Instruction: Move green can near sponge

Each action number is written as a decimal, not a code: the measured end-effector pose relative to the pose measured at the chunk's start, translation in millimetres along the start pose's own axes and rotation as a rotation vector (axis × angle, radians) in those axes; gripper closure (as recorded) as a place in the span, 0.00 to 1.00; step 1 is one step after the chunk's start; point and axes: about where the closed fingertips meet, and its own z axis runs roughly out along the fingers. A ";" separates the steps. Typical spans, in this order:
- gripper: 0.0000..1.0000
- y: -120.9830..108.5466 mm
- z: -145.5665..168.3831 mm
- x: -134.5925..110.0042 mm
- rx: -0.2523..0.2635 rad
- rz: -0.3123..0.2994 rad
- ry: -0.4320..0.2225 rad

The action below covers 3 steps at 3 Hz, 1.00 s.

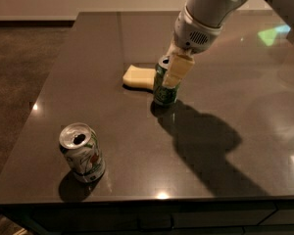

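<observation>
The dark green can stands upright on the dark table, right next to the pale yellow sponge, which lies flat just to its left. My gripper comes down from the upper right and its pale fingers are opening around the can's upper part. The near finger hides part of the can's side and top.
A mostly white can with green and red markings and an open top stands near the table's front left edge. The arm casts a wide shadow on the table right of the green can. The floor lies beyond the table's left edge.
</observation>
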 end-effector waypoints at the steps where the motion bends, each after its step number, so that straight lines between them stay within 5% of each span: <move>1: 0.39 -1.2 5.9 -0.2 0.007 -0.008 0.015; 3: 0.00 0.2 10.9 -0.1 0.030 -0.015 0.021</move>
